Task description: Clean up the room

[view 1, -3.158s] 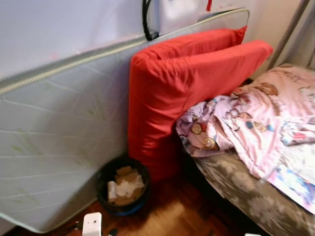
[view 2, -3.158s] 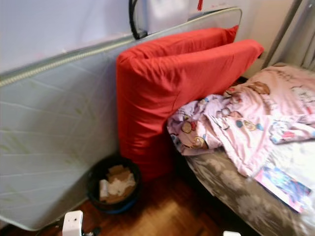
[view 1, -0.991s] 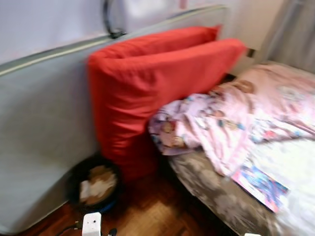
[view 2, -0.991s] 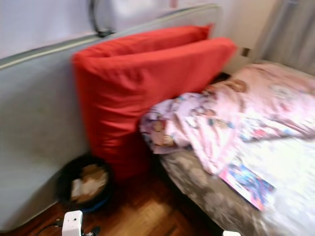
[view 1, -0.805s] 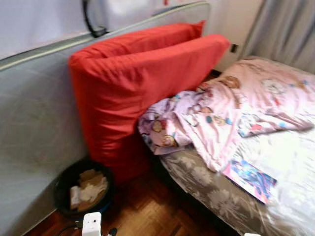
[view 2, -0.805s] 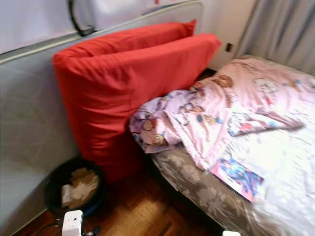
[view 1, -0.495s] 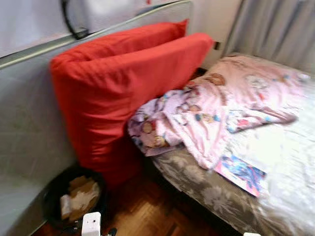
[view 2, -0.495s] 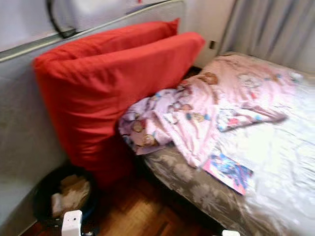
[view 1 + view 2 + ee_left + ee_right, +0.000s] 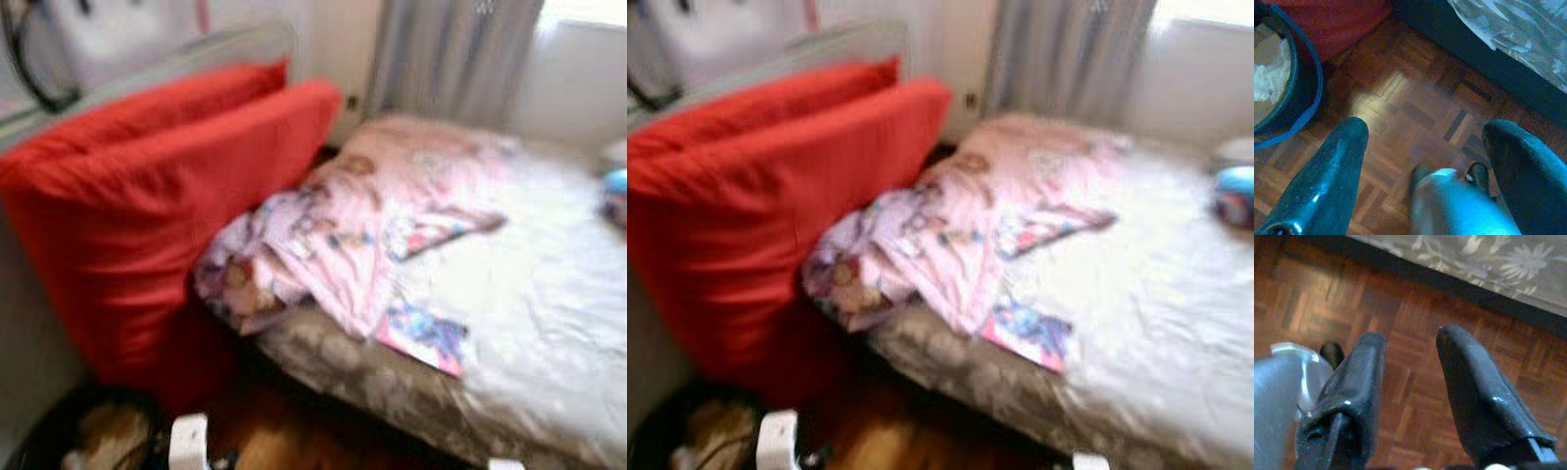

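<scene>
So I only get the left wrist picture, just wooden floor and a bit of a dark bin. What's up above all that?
Observer: A bed with a crumpled pink blanket on it.
Operator: Anything beside the bed?
Observer: Big red cushions stand against its side.
Operator: And loose stuff to tidy?
Observer: A colourful booklet lies near the bed's edge.
Operator: Is the other gripper holding something?
Observer: No, the right gripper hangs open over the parquet floor.
</scene>
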